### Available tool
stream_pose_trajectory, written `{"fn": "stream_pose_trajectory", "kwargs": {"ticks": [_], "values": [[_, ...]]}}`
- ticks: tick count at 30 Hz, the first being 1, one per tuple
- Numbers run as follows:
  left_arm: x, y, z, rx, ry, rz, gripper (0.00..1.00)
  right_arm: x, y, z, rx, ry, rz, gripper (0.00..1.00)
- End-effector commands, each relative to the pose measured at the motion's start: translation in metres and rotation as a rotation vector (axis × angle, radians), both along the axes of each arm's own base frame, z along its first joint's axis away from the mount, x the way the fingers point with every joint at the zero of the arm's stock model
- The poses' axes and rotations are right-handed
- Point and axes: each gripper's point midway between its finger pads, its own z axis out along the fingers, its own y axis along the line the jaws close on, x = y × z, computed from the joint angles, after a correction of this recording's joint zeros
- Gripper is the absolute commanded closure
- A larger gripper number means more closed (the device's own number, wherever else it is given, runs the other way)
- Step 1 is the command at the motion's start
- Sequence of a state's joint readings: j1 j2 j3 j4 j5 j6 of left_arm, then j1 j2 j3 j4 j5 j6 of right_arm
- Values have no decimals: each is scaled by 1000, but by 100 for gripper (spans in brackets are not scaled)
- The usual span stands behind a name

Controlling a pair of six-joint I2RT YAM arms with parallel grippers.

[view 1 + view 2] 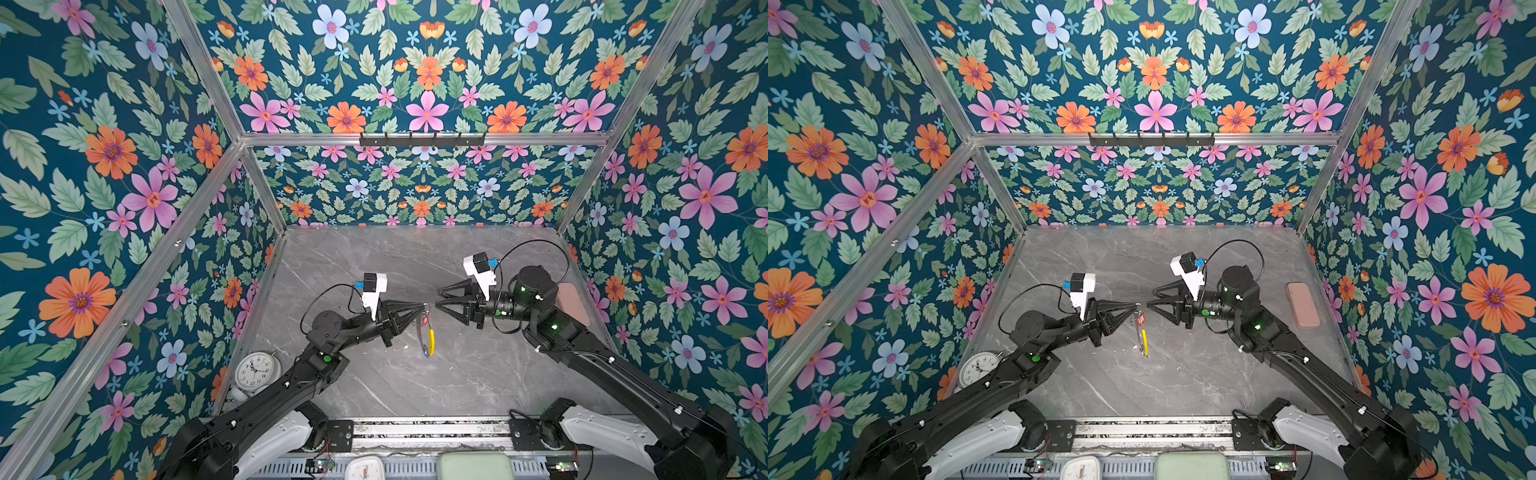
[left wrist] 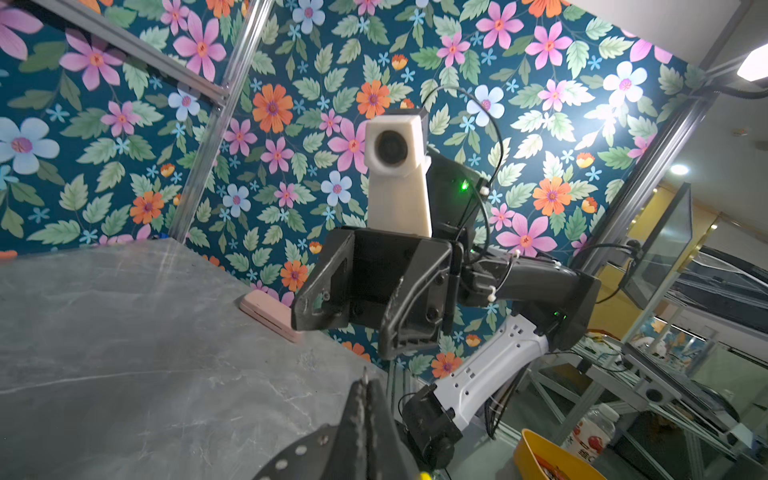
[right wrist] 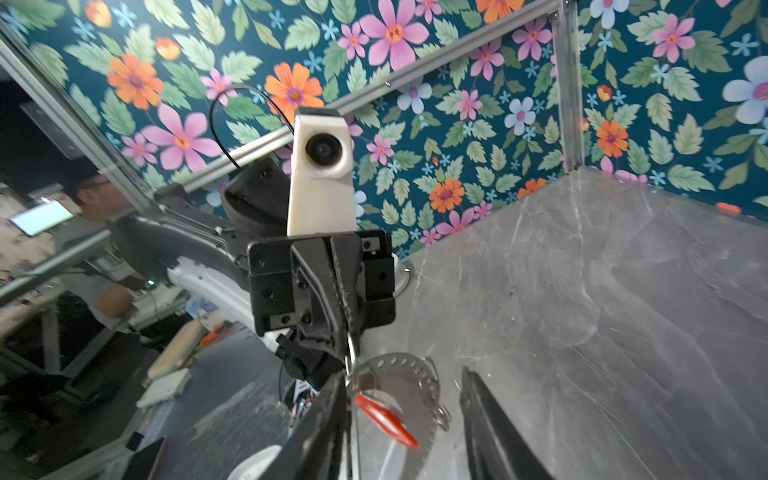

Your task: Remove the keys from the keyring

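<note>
Nearest the rig's base, a square clock sits at the front edge; its face is too small to read. A round white clock stands by the left wall, with numerals on its dial but no brand legible. Mid-counter, the left tool is pinched fully closed on the top of the keyring, which hangs clear of the counter. Its long axis runs straight down from the tips, edge-on in both top views, with the yellow section low. The red-tagged key dangles just under the grip, on the side facing the right tool. No writing is readable on the tag. A blue tag cannot be confirmed. The right tool faces the left tip to tip, jaws partly apart and holding nothing. In the right wrist view, the red-tagged key lies between its fingers. Judgement: the right arm is placed to take that key. Beyond it lie a pink case and, on the back wall, a hook rail.
</note>
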State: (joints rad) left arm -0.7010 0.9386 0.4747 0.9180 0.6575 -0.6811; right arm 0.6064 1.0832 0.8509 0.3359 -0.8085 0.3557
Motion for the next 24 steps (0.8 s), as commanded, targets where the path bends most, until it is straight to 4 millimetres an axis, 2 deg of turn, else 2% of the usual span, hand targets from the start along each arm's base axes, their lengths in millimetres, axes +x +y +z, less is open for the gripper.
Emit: {"fn": "stream_pose_trajectory", "kwargs": {"ticks": [1, 8, 17, 24], "values": [[3, 11, 30, -117, -90, 73, 100, -8, 3, 44, 182, -25, 88, 53], [5, 11, 38, -165, -117, 101, 100, -6, 11, 43, 213, 16, 148, 57], [7, 11, 45, -170, -149, 125, 100, -10, 19, 38, 199, 29, 180, 74], [7, 10, 45, -158, -155, 131, 100, -10, 19, 38, 189, 27, 170, 80]]}}
